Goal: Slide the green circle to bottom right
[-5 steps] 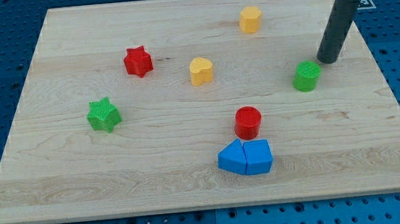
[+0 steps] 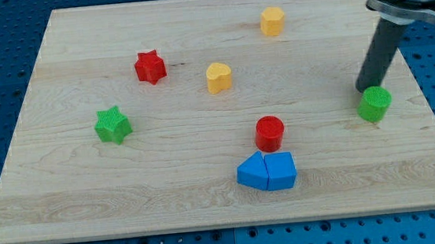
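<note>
The green circle (image 2: 375, 103) is seen near the board's (image 2: 208, 194) right edge, a little below mid-height, standing upright as a short cylinder with its round face turned up. Being round, no sideways heading or long axis across the board can be made out; its only axis runs vertically. My tip (image 2: 365, 88) is placed just at the circle's upper-left rim, touching or very nearly touching it, with the dark rod rising toward the view's top right. No fingers are carried by the rod, so nothing is gripped; contact is made by the bare end only.

Eight blocks are counted on the wooden board. Two are green: the circle and a green star (image 2: 113, 125) at the view's left. Two are red: a red star (image 2: 149, 67) in the upper left and a red cylinder (image 2: 269, 133) below the centre. Two are yellow: a yellow heart (image 2: 218, 78) near the middle and a yellow hexagon (image 2: 272, 21) toward the top. Two blue blocks (image 2: 267, 172) are found touching each other, just below the red cylinder; their exact shapes cannot be told.
</note>
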